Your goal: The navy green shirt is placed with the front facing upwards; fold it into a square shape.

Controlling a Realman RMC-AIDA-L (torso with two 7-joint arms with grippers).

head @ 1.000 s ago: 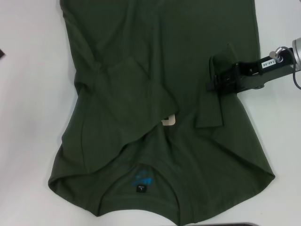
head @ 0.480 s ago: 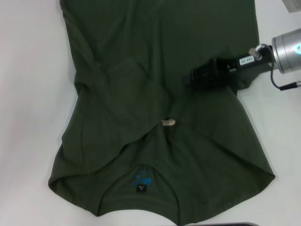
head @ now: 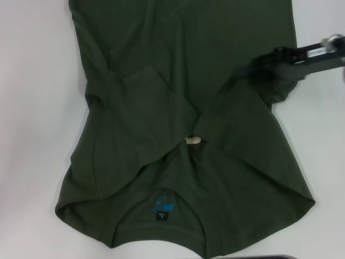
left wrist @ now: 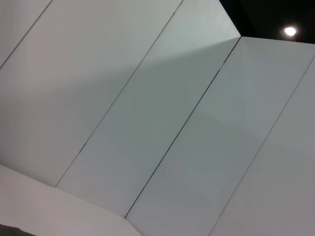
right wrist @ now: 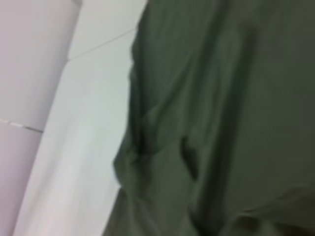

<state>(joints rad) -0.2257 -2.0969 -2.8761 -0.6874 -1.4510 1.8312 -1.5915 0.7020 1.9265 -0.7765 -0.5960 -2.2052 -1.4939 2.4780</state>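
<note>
The right gripper [head: 259,67] hangs over the shirt [head: 161,81] near its right edge; I cannot tell how its jaws stand.

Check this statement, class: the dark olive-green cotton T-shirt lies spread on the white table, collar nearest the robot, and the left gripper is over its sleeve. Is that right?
One detail is wrong. The head view shows the right gripper, not the left, over the sleeve of the dark olive-green cotton T-shirt. The shirt is spread on the white table with its collar nearest the robot.

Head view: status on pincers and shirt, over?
Right pincer over shirt's right edge, grip unclear. Left pincer out of view. Navy green shirt flat, both sleeves folded inward. Nothing blocking.
</note>
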